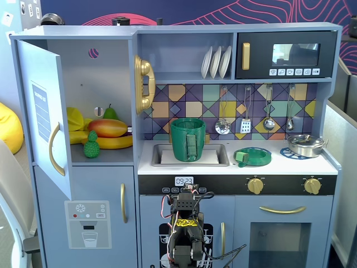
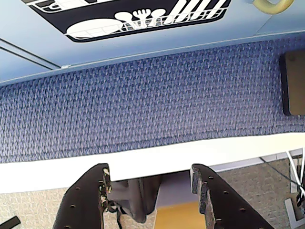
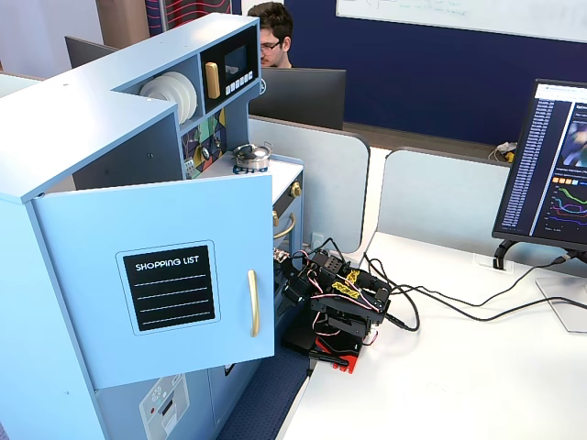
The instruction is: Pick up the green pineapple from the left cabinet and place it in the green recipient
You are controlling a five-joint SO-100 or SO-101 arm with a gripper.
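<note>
My gripper [image 2: 151, 183] hangs open and empty, folded low in front of the toy kitchen, with only a blue mat [image 2: 143, 105] under the jaws in the wrist view. Farther back, the green pineapple [image 1: 91, 145] stands at the front of the left cabinet [image 1: 97, 100] shelf, door open, beside the mango [image 1: 107, 128] and banana [image 1: 114, 142]. It's small, bright green and bumpy with a short crown; I judge it light, hard plastic, best pinched across the body, the green recipient [image 1: 188, 138] waiting in the sink.

A blue woven mat lies on the table; a dark navy wall [image 3: 431, 64] stands behind grey desk partitions [image 3: 321, 174]; a white desk [image 3: 459, 367] carries a monitor [image 3: 550, 165]; a seated man [image 3: 272, 32] faces another screen.
</note>
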